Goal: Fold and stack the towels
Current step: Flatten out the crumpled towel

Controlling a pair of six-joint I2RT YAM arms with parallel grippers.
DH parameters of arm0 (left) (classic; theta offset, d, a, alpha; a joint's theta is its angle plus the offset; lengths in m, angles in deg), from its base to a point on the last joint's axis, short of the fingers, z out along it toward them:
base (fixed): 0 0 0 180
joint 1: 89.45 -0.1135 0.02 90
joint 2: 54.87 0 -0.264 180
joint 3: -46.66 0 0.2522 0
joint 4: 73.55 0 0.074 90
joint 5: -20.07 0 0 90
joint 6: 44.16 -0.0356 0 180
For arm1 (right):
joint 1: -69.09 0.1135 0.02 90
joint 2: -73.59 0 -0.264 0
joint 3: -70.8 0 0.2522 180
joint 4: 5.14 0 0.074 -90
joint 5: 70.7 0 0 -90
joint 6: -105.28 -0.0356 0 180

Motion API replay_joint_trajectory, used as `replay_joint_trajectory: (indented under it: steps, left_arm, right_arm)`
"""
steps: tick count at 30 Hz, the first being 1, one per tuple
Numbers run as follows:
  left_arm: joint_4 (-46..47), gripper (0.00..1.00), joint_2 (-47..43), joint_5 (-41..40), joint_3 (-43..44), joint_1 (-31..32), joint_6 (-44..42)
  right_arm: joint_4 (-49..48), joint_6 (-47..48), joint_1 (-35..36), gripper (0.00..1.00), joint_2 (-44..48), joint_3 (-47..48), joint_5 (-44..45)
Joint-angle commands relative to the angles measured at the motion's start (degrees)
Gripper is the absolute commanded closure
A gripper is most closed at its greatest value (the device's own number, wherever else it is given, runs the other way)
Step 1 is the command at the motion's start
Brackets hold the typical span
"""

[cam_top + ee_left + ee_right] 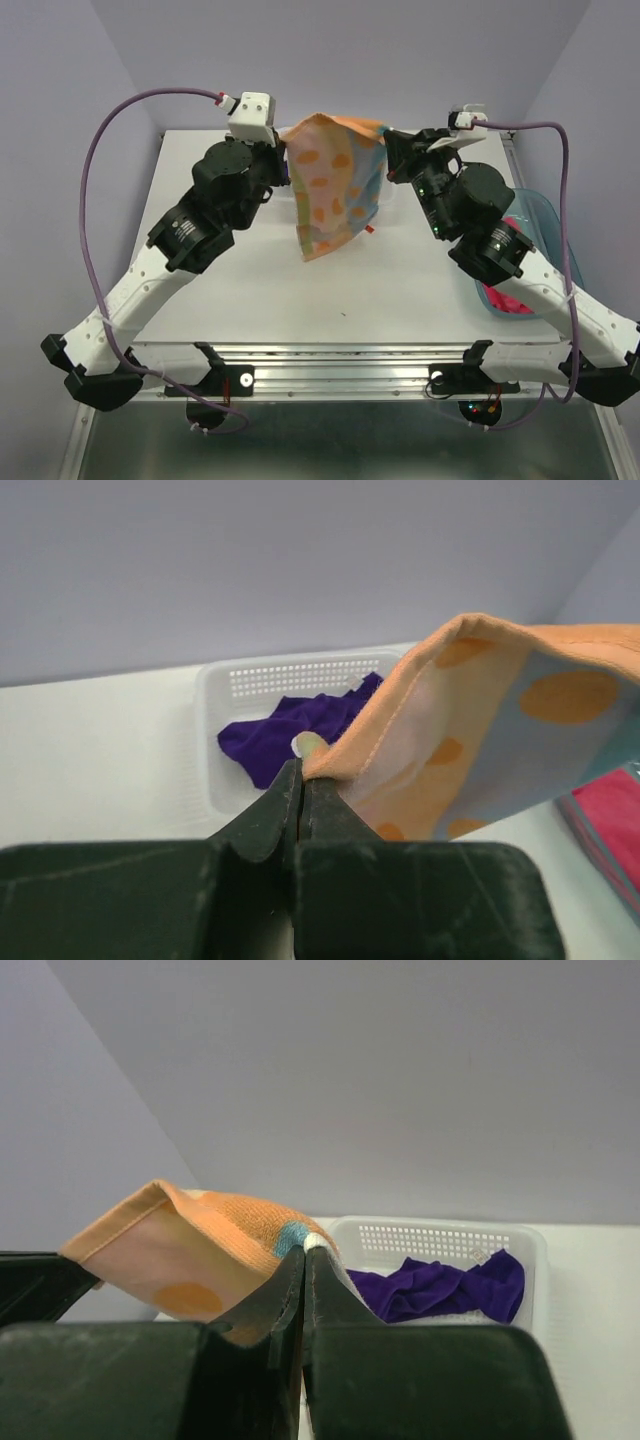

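Left gripper [284, 148] and right gripper [390, 140] each clenched on a top corner of the orange polka-dot towel [330, 190], which hangs above the far bench [400, 290]; best lowered level and taut.

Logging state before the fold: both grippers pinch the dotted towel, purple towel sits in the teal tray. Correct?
No. The purple towel lies in the white basket, not the teal tray; the left wrist view shows it. The rest holds: left gripper and right gripper are both shut on the dotted towel.
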Motion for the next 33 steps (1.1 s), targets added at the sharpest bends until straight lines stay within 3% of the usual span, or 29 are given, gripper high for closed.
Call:
replay_joint_trajectory:
  steps: [1,5,7,8,11,18,25,29,33]
  left_arm:
    - [5.10,1.00,-6.41,11.05,3.65,-0.03,-0.01]
    - [6.15,1.00,-11.33,21.16,3.92,0.06,0.70]
    - [5.72,1.00,-13.00,29.59,4.26,-0.03,0.87]
    - [5.45,1.00,-13.44,37.45,4.27,-0.03,0.96]
    - [6.06,1.00,-16.51,47.77,3.65,0.15,3.59]
    - [9.84,1.00,-21.00,57.39,2.34,0.06,8.25]
    - [10.72,1.00,-20.48,52.04,-2.84,0.15,8.61]
    - [14.04,1.00,-20.92,43.53,-11.71,0.06,8.17]
    - [18.27,1.00,-18.73,26.48,-25.16,-0.11,9.48]
  right_arm:
    - [-0.10,-2.30,-0.31,0.99,4.37,3.20,-4.96]
    - [5.52,-7.23,-0.31,0.99,6.05,5.57,-13.85]
    - [8.25,-10.99,-0.31,0.99,7.63,6.71,-20.16]
    - [9.91,-12.15,-0.22,0.99,8.94,7.07,-22.55]
    - [12.03,-16.02,-0.31,0.99,11.31,7.77,-30.46]
    - [12.13,-22.35,-0.31,0.99,15.01,6.37,-44.09]
    - [12.13,-21.92,-0.31,0.99,15.98,0.58,-39.02]
    - [9.59,-21.04,-0.31,0.99,17.56,-8.64,-25.09]
    - [5.46,-21.48,-0.31,0.99,17.13,-20.68,-10.20]
